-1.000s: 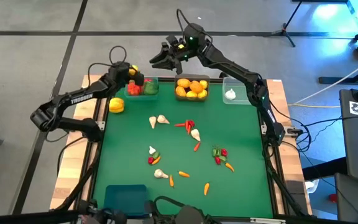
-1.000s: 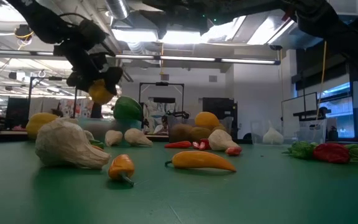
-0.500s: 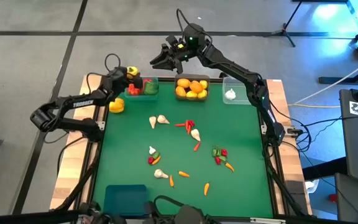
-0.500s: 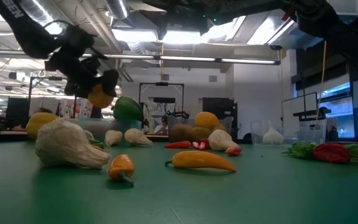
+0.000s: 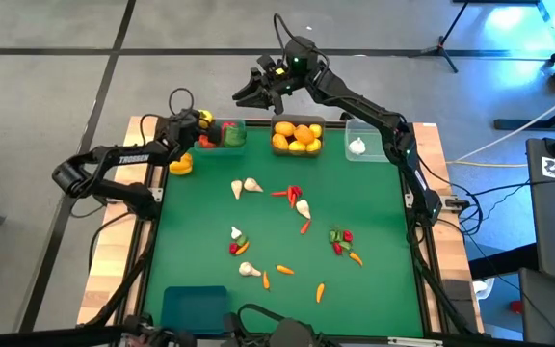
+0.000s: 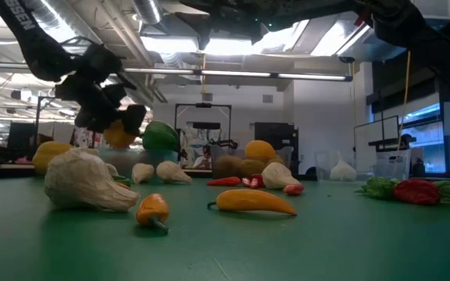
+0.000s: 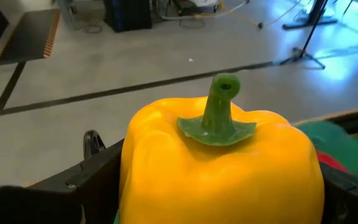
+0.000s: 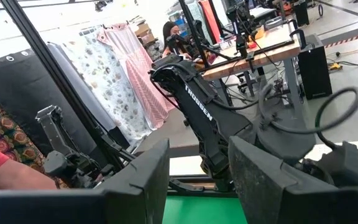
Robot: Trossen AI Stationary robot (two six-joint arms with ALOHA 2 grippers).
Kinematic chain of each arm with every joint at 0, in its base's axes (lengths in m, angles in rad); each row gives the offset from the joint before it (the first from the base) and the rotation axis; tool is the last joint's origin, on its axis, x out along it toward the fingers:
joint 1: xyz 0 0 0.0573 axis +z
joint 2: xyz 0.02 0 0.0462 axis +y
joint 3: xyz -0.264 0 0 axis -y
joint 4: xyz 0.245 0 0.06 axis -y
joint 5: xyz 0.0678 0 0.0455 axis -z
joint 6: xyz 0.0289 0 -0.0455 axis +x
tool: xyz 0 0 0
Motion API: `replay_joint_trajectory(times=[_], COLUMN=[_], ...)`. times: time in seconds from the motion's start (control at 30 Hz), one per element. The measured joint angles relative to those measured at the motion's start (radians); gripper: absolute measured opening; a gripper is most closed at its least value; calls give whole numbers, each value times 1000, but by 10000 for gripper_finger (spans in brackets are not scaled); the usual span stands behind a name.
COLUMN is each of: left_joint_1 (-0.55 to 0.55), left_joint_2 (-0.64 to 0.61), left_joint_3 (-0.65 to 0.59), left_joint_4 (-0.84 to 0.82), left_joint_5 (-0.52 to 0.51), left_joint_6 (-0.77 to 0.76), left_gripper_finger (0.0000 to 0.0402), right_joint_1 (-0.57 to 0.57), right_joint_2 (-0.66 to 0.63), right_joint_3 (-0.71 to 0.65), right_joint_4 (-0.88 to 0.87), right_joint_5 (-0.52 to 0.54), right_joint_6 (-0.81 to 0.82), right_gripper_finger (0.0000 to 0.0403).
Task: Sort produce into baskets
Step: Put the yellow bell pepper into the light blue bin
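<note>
**Yellow pepper in transit at the far-left bin**

Item 1, far left: loose yellow pepper (image 5: pixel 180 164) resting on the counter (image 5: pixel 374 289) near its left edge, unsorted.

Item 2: left gripper (image 5: pixel 193 123), clamped on a second yellow pepper (image 7: pixel 219 165), its fingers pressed against both flanks with the green stem upright. Over the last second the arm has kept this load above the left end of the bin holding red and green peppers (image 5: pixel 222 137), and in the low view it has sunk lower. Judgement: the pepper has not been let go, so this placement is unfinished; the gripper needs to line up over the bin opening before it parts.

Item 3, centre back: bin of oranges and lemons (image 5: pixel 297 137), well filled.

Item 4: right gripper (image 5: pixel 251 94), raised beyond the back edge of the counter, fingers partly apart and holding nothing; position unchanged across the second.

Item 5, right back: clear bin (image 5: pixel 367 138) with one garlic bulb (image 5: pixel 356 146).

Item 6, mid-counter: scattered garlic, chillies and small peppers, all unmoved and awaiting sorting.

Item 7, near edge: blue bin (image 5: pixel 195 306), contents not discernible.
</note>
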Motion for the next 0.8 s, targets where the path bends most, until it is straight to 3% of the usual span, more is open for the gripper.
replay_joint_trajectory(times=[0.8], left_joint_1=[2], left_joint_2=[49], left_joint_3=[0], left_joint_4=[36], left_joint_5=[-3], left_joint_6=[26], left_gripper_finger=[337], right_joint_1=[0], right_joint_2=[1], right_joint_3=[0], right_joint_4=[-29], right_joint_5=[-9], right_joint_6=[-6], right_gripper_finger=[161])
